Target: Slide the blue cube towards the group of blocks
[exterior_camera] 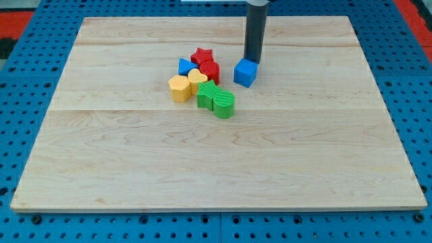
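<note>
The blue cube (246, 73) sits on the wooden board (216, 155), just right of a tight group of blocks. The group holds a red star (202, 56), a red block (210, 70), a small blue block (185, 66), a yellow block (179, 88), a yellow heart-like block (197, 80) and two green blocks (207, 94) (224, 104). My tip (252, 62) stands at the cube's top-right edge, touching or nearly touching it. A narrow gap separates the cube from the red block.
The board lies on a blue perforated table (27, 81). A red area (17, 17) shows at the view's top left corner and top right corner.
</note>
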### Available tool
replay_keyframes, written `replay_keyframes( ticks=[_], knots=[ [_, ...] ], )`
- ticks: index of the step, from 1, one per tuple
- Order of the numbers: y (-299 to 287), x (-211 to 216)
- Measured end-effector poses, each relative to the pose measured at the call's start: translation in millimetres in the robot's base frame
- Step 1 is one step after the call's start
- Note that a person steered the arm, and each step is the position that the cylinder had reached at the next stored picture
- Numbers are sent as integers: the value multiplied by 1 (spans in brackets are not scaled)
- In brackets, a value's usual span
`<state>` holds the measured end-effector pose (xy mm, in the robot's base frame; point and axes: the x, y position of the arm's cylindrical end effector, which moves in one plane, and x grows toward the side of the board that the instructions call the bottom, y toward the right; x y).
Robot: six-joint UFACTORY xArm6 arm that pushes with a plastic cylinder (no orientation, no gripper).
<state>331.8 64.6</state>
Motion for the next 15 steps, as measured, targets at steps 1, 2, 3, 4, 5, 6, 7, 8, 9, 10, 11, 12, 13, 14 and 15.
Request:
replay_keyframes(
  ticks=[1, 2, 3, 4, 5, 6, 7, 8, 9, 10, 11, 12, 13, 14, 15],
  knots=[
    [1, 11],
    [22, 16],
    [63, 16],
    [102, 20],
    [91, 20],
    [65, 20],
    [47, 29],
    [37, 40],
    [25, 44],
    [16, 44],
    [15, 41],
    [19, 37],
    [28, 25],
    [25, 25],
    [7, 25]
  ],
)
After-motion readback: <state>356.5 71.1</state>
